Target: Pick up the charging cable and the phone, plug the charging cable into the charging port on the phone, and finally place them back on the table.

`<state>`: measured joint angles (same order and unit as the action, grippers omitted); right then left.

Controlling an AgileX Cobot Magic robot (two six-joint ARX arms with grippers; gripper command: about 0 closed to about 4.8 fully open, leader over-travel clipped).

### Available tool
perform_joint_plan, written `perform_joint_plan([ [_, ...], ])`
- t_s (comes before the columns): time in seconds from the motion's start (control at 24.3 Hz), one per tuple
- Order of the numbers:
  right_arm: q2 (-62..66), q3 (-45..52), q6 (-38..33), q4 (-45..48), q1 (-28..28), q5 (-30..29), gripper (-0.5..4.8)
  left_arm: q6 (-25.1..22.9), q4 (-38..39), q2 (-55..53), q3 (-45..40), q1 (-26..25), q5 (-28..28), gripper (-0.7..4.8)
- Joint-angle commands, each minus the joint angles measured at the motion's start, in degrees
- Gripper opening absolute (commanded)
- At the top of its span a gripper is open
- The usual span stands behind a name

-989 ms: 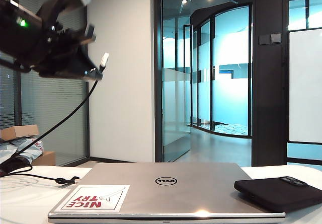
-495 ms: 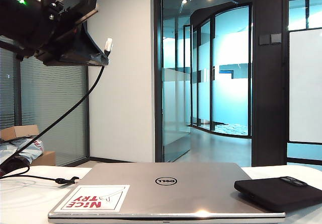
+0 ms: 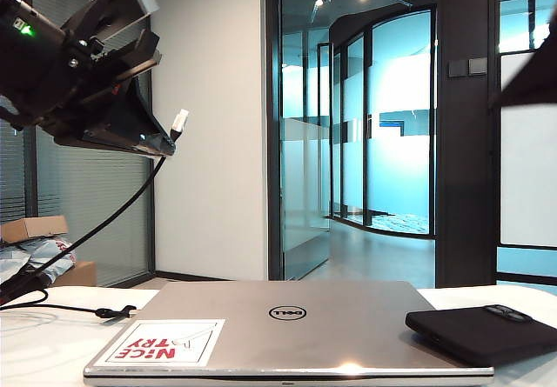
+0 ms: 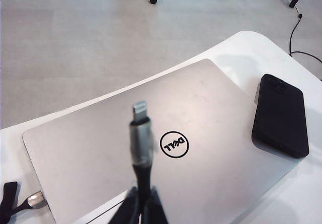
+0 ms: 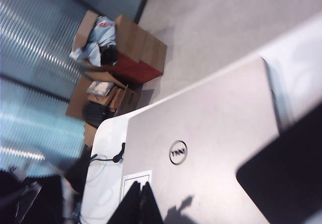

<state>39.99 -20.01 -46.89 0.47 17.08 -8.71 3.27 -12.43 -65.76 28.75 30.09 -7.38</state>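
High at your left, the left gripper (image 3: 165, 148) has dropped a little since half a second ago, jaws clamped on the charging cable (image 3: 104, 222), its silvery plug upward. Across the white table (image 3: 39, 348), the smooth silver laptop (image 3: 348, 322) fills the middle; the matte black phone (image 3: 483, 333) overlaps its right edge. Your right gripper (image 5: 137, 204), jaws together, comes down at the right.

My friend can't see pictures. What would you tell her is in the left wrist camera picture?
The left gripper, shut on the charging cable, holds its silvery plug above a closed silver Dell laptop. The black phone lies partly on the laptop's edge, on the white table.
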Motion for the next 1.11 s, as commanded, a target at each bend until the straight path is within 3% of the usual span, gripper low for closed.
perform_joint_plan([
  [0.04, -0.07, 1.97, -7.80, 0.26, -2.10, -1.09, 0.25, -0.48, -0.55, 0.20, 0.20, 0.04, -0.17, -0.07],
  [0.12, 0.02, 2.36, -9.16, -1.81, -3.72, -1.07, 1.58, -0.48, -0.55, 0.20, 0.20, 0.04, -0.17, -0.07],
  [0.21, 0.39, 2.36, -9.16, -3.37, -5.60, -1.46, 3.30, -0.48, -0.70, 0.20, 0.20, 0.04, -0.17, -0.07],
  [0.29, 1.33, 2.36, -9.25, -3.72, -7.63, -1.73, 4.47, -0.50, -1.07, 0.20, 0.20, 0.04, -0.17, -0.07],
  [0.33, 2.71, 2.36, -10.16, -3.67, -9.44, -2.97, 4.79, -0.50, -1.70, 0.20, 0.20, 0.04, -0.17, -0.07],
  [0.62, 12.20, 2.36, -13.62, -2.12, -15.74, -11.32, 4.79, -0.50, -3.87, 0.17, 0.20, 0.04, -0.17, -0.07],
  [0.66, 15.61, 2.36, -13.60, -0.31, -16.83, -12.52, 4.58, -0.50, -4.20, 0.17, 0.20, 0.04, -0.17, -0.07],
  [1.11, 36.26, 2.32, -13.62, 17.09, -17.40, -17.16, 4.40, -0.48, -4.20, 0.17, 0.20, 0.04, -0.17, -0.07],
])
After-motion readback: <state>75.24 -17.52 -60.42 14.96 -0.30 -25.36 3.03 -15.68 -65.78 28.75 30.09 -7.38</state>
